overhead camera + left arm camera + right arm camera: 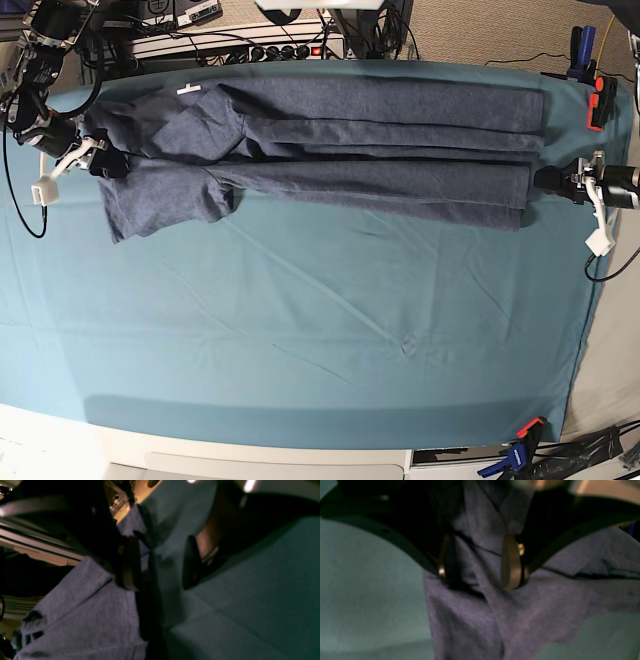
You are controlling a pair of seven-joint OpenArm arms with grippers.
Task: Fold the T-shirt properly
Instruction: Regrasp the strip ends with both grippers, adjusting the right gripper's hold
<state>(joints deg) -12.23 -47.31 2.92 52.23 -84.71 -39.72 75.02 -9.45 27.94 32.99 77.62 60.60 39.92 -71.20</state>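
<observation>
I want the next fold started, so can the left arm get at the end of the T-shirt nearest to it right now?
Probably yes. The left gripper sits right beside the T-shirt at its near edge, jaws open, with only teal table cloth between them and nothing blocking.

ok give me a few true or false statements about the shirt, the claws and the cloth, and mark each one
1. The T-shirt lies in a long band along the far side of the cloth. True.
2. The shirt is bright red. False: it is blue-grey.
3. The left claw is at the shirt's end with its jaws apart. True.
4. The right claw hangs over the cloth's near edge. False: it is at the shirt's other end.
5. A white tag shows on the shirt. True.
</observation>
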